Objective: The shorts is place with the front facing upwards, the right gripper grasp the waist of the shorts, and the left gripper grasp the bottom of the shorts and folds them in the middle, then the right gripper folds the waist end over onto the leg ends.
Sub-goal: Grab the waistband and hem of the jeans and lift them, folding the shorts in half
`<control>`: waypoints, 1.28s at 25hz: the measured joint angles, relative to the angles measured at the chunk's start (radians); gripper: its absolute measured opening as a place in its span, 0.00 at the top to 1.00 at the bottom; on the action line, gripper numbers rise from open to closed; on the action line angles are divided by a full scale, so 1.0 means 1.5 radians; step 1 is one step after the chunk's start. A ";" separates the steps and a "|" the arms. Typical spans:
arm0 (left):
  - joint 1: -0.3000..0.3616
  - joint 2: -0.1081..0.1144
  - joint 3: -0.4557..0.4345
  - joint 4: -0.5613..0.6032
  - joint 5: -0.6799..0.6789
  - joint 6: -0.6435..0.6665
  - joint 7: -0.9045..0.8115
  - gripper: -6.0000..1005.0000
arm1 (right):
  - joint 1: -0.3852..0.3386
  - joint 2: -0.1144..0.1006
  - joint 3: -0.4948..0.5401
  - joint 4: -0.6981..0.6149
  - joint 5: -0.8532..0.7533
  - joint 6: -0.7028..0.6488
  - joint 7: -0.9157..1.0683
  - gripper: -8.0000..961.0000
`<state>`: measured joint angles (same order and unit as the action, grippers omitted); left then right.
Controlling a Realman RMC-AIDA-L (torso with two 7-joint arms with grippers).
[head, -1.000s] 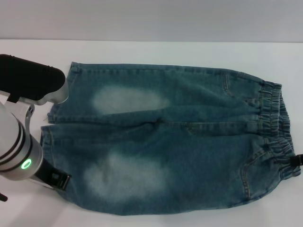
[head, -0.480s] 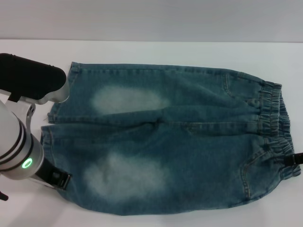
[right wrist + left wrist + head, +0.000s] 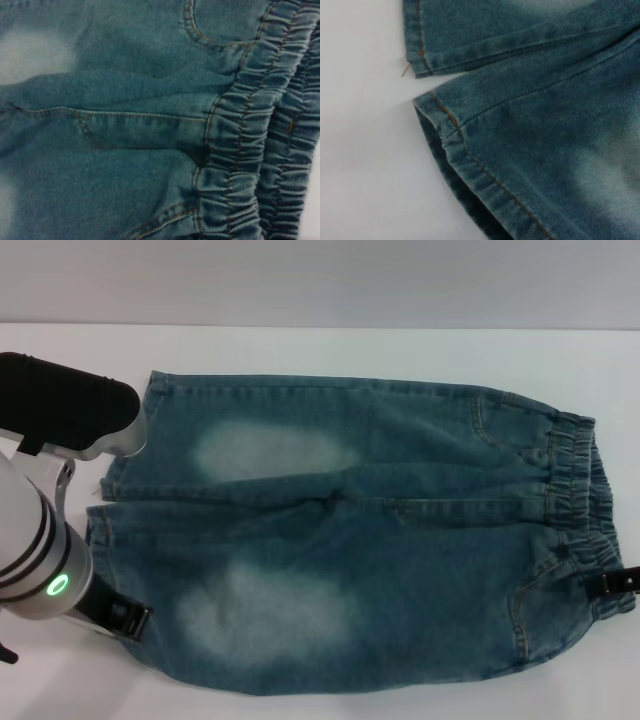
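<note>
- Denim shorts (image 3: 360, 540) lay spread flat on a white bench (image 3: 320, 350), front up, with pale faded patches on both thighs.
- The ruffled elastic waist (image 3: 578, 505) formed the end nearest the right gripper (image 3: 622, 582), of which only a black tip showed at the head view's edge, touching or just beside the waistband's near corner.
- Whether the right gripper was open or closed could not be told.
- The right wrist view was filled with the gathered waistband (image 3: 250, 130) and a stitched pocket seam (image 3: 200, 35) close beneath the camera.
- The left gripper (image 3: 115, 618) sat at the opposite end, just beside the near leg's hem; its silver-white arm with a green light hid most of it.
- Its fingers could not be made out, so its state could not be told.
- The bottom of the shorts (image 3: 455, 135) appeared in the left wrist view as two hemmed leg ends lying side by side on the bench, a narrow gap between them.
</note>
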<state>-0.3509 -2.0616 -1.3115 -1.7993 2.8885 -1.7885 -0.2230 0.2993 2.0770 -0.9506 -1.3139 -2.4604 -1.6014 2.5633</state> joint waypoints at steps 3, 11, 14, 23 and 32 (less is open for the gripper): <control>0.001 0.000 0.000 0.000 0.000 0.000 0.000 0.89 | 0.002 0.000 -0.006 0.007 0.000 0.005 0.000 0.18; 0.003 0.000 0.002 0.000 -0.001 0.001 0.000 0.89 | 0.004 -0.002 -0.016 0.019 0.000 0.017 0.000 0.18; 0.003 0.000 0.002 0.000 -0.001 0.001 0.000 0.88 | 0.006 -0.002 -0.016 0.026 0.000 0.020 0.000 0.18; 0.001 0.000 0.002 -0.009 -0.001 0.000 0.000 0.88 | 0.005 -0.002 -0.014 0.026 0.006 0.014 -0.028 0.26; -0.002 0.000 0.001 -0.010 -0.001 -0.002 0.002 0.87 | 0.006 -0.002 -0.015 0.026 0.009 0.013 -0.031 0.55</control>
<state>-0.3532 -2.0616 -1.3097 -1.8147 2.8870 -1.7917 -0.2205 0.3083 2.0739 -0.9732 -1.2742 -2.4475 -1.5823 2.5171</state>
